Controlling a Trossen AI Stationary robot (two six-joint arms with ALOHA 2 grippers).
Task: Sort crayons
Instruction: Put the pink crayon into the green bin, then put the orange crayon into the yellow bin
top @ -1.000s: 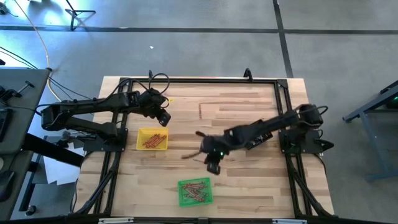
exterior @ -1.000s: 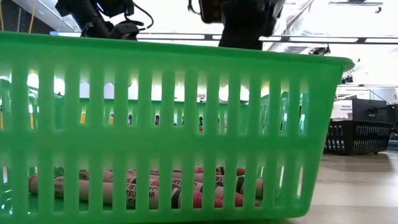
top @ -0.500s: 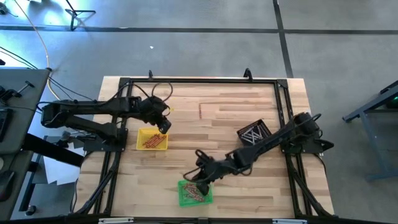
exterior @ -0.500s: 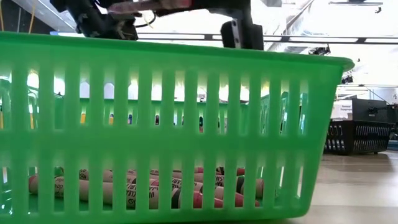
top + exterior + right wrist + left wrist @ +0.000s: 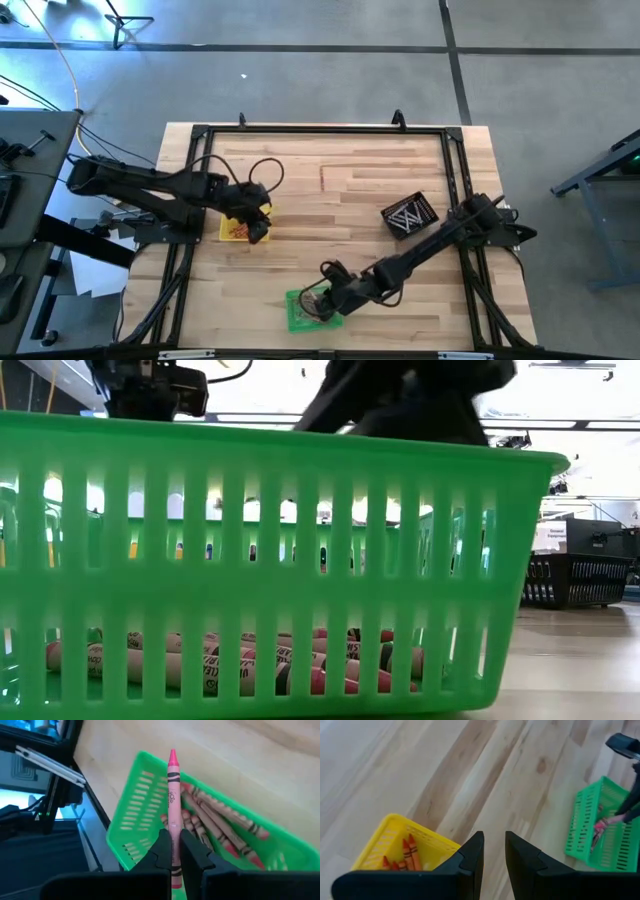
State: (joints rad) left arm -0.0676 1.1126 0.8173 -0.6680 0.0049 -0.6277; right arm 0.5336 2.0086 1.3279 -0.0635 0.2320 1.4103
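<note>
Over the wooden table (image 5: 340,190), grey floor beyond, my right gripper (image 5: 173,851) pinches a pink crayon (image 5: 173,805) above the green tray (image 5: 135,820) (only my wrist views show it).

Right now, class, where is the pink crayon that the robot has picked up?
The pink crayon is pinched in the right pincer, held over the green basket at the table's near edge, above the crayons already lying in it.

Right gripper (image 5: 318,303) with pink crayon (image 5: 173,805) now over green tray (image 5: 296,319).
</note>
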